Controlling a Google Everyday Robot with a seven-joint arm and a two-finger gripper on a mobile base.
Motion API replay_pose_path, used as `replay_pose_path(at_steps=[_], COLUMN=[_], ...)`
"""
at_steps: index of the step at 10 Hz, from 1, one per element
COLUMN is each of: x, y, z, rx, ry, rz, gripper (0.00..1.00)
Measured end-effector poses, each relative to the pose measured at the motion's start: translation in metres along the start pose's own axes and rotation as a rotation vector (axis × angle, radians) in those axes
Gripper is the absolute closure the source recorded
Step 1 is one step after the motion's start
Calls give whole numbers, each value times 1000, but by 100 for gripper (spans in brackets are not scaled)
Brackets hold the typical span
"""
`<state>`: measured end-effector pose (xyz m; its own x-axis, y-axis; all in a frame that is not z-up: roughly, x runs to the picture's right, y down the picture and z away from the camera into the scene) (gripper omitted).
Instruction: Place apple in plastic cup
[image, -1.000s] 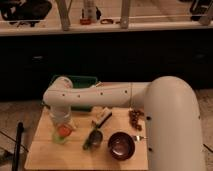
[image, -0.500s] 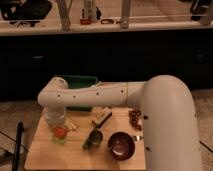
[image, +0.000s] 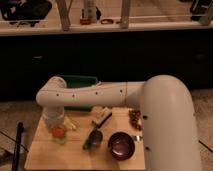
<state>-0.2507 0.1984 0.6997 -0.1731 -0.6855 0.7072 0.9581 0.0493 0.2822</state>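
The apple (image: 57, 131) is a small orange-red fruit at the left of the wooden table (image: 45, 157). It sits at the mouth of the pale-green translucent plastic cup (image: 60, 140). My gripper (image: 54, 120) hangs at the end of the white arm (image: 95, 95), directly above the apple and cup and touching or nearly touching the apple. The gripper's lower part blends with the cup's rim, and I cannot tell whether it still holds the apple.
A green bin (image: 80, 81) stands behind the arm. On the table are a white-and-dark block (image: 101, 116), a dark green object (image: 93, 138), a dark red bowl (image: 121, 145) and a dark grape cluster (image: 135, 119). A black pole (image: 19, 145) stands at the left.
The arm's end and gripper have shifted slightly to the left over the cup. The apple stays at the cup's mouth, a little further left.
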Motion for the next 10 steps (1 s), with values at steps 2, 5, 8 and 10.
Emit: replay_pose_path(at_steps=[2,5,8,10], x=[0,-1,-1,-1], y=[0,0,2,2], z=[-2,-4,-6,-8], rx=[1,-2,-4,-6], ry=[0,-2,-4,-4], rz=[-2,-4,-5,-7], gripper=[38,20,20,20])
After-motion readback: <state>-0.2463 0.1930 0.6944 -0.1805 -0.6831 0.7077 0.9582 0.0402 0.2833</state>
